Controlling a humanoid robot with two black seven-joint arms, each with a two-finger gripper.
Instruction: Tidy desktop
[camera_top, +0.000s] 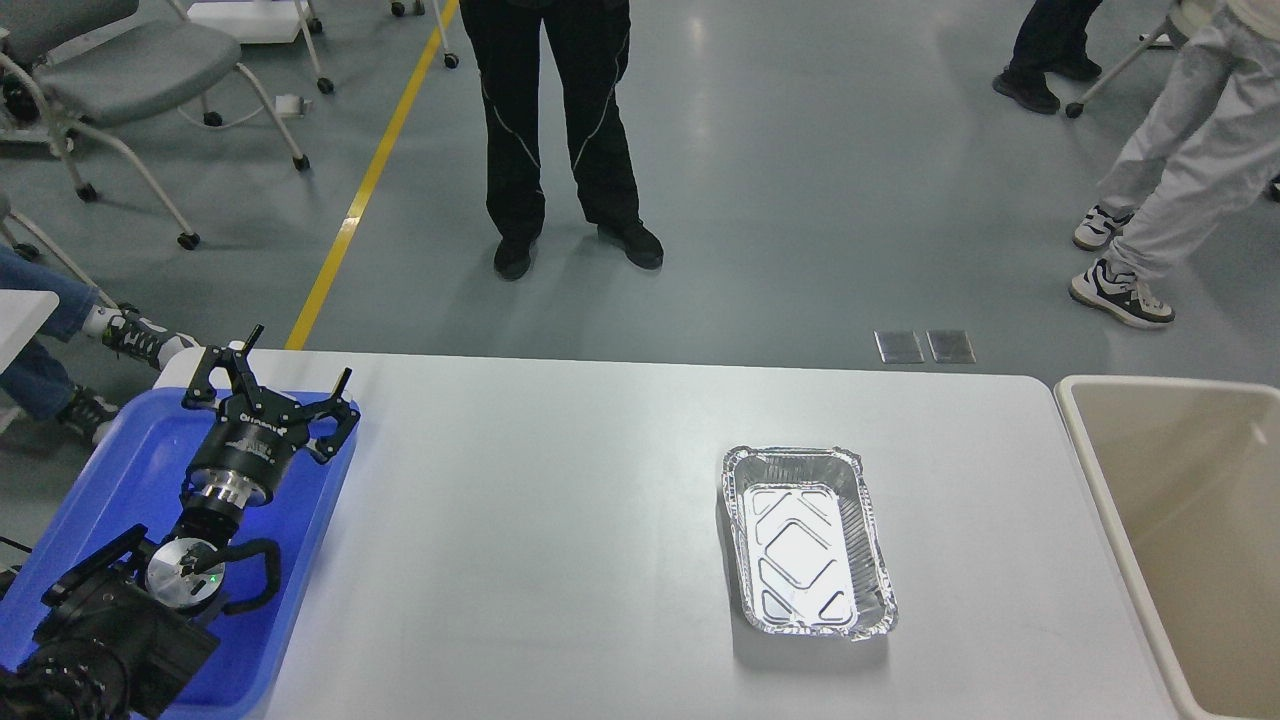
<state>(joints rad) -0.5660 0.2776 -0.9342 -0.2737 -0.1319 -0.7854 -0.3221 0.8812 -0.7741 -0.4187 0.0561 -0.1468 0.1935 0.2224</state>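
The white desktop (560, 540) fills the lower part of the head view. An empty foil tray (808, 540) lies on it right of centre. My left gripper (290, 370) is open and empty, its fingers spread above the far right corner of the blue plastic tray (120, 470) at the table's left end. My right gripper is out of view, and so is the white paper cup it held.
A beige tub (1100, 480) stands against the table's right end. A person in black trousers (560, 130) stands beyond the far edge. Another person in grey trousers (1170, 170) is at the far right. Chairs (130, 70) stand at the far left.
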